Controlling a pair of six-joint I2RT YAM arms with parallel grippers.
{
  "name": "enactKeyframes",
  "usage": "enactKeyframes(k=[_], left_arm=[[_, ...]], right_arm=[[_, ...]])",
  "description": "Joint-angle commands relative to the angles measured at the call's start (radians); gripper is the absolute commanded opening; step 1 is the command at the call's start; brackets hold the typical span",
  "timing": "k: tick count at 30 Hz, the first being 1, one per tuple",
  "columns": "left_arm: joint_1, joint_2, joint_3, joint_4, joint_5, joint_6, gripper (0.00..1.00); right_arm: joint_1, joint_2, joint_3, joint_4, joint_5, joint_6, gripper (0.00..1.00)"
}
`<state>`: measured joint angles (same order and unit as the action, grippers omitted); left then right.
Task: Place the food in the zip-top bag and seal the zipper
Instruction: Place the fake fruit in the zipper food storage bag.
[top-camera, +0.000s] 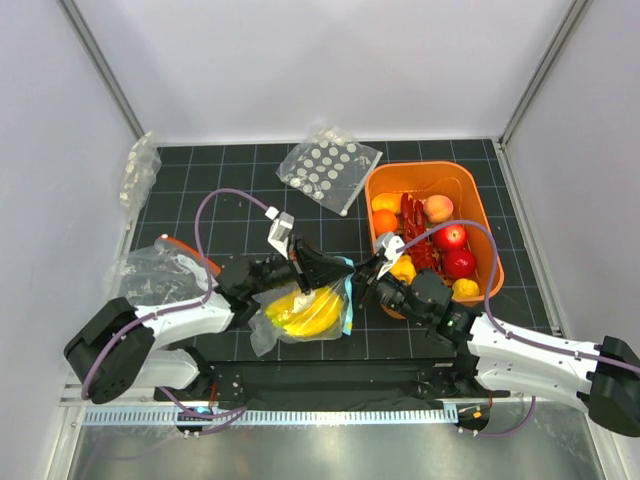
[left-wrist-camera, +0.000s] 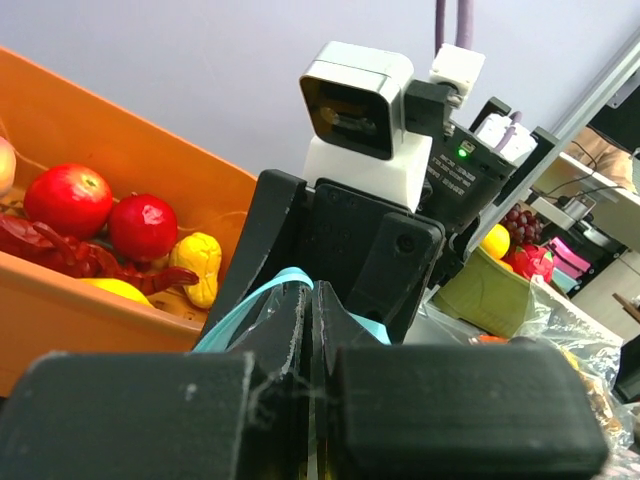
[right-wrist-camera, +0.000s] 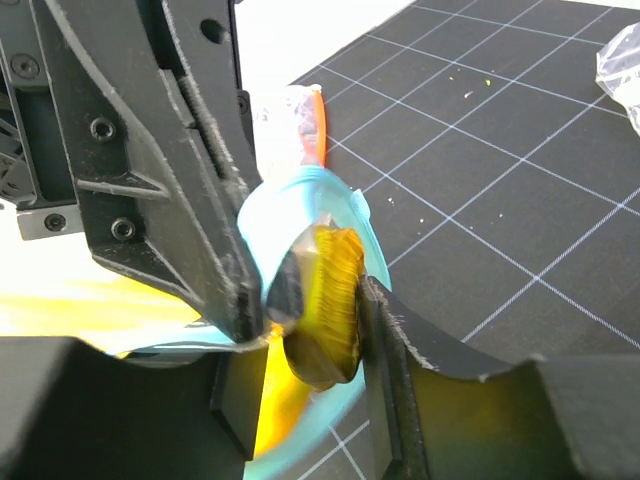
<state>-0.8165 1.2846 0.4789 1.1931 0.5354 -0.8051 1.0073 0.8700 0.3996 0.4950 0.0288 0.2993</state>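
While both arms reach inward near the front edge, left gripper (top-camera: 338, 272) pinches the zipper (right-wrist-camera: 255, 225) and right gripper (top-camera: 360, 283) opens at the bag (top-camera: 262, 336) mouth; bananas (top-camera: 300, 313) lie inside, apples (top-camera: 451, 237) in the bin (top-camera: 482, 215)

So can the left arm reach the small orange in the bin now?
Probably not now: the left gripper is shut on the zip-top bag, and the right gripper sits between it and the orange in the bin.

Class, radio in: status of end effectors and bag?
Left end effector shut on light-blue zipper strip. Right end effector opening at mouth of clear crinkly bag. Yellow banana bunch inside.
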Motion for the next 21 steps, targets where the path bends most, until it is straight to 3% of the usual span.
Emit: enactKeyframes(k=[1, 9, 21], left_arm=[[-0.003, -0.04, -0.02, 0.072, 0.0, 0.069, 0.0], [-0.003, -0.123, -0.068, 0.164, 0.009, 0.116, 0.0], [-0.004, -0.151, -0.106, 0.2, 0.005, 0.155, 0.0]], right_arm=[[0.014, -0.031, 0.058, 0.037, -0.033, 0.023, 0.47], [0.014, -0.025, 0.076, 0.011, -0.038, 0.031, 0.52], [0.014, -0.075, 0.074, -0.024, 0.016, 0.031, 0.7]])
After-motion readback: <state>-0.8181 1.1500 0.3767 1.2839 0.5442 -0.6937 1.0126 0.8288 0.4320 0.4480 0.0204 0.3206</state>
